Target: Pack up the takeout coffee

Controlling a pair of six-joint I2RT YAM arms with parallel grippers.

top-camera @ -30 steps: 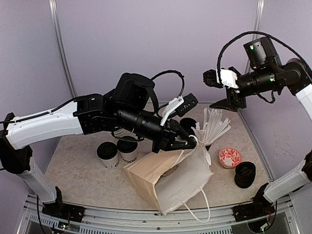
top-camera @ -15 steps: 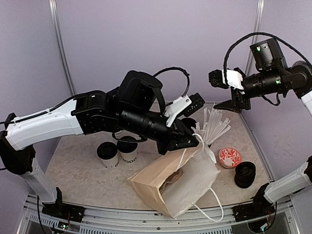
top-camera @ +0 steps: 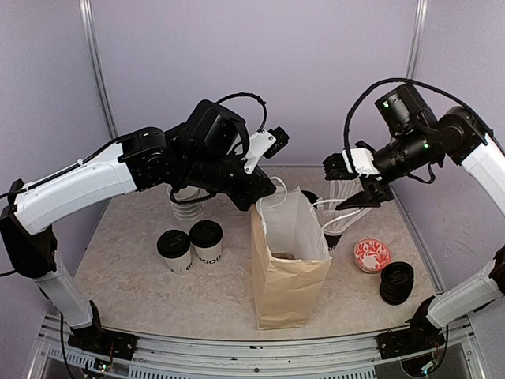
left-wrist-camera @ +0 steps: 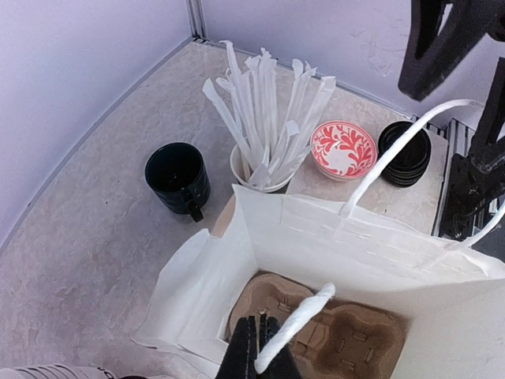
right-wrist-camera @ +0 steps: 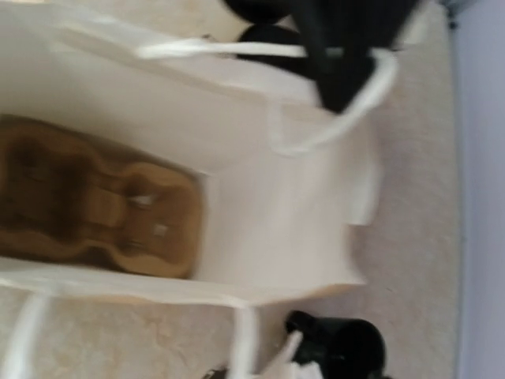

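Two white takeout coffee cups with black lids [top-camera: 173, 249] [top-camera: 207, 242] stand on the table left of the bag. The brown paper bag [top-camera: 289, 260] stands upright and open, with the brown two-cup tray [left-wrist-camera: 335, 332] on its bottom. My left gripper [top-camera: 261, 200] is above the bag's left rim, shut on one white bag handle [left-wrist-camera: 293, 339]. In its wrist view the left gripper [left-wrist-camera: 265, 349] pinches that handle. My right gripper [top-camera: 349, 183] is open above the bag's right side, by the other handle [top-camera: 335, 208]. The right wrist view is blurred and shows the bag [right-wrist-camera: 268, 181] from above.
A black mug [left-wrist-camera: 177, 175], a cup of white sticks [left-wrist-camera: 264, 130], a red patterned bowl [left-wrist-camera: 343, 148] and a stack of black lids [left-wrist-camera: 406, 154] sit right of and behind the bag. A white ribbed stack [top-camera: 188, 208] stands under the left arm.
The bag went from lying tilted to standing upright as my left gripper pulled its handle back. My right gripper came down and left toward the bag's right handle.
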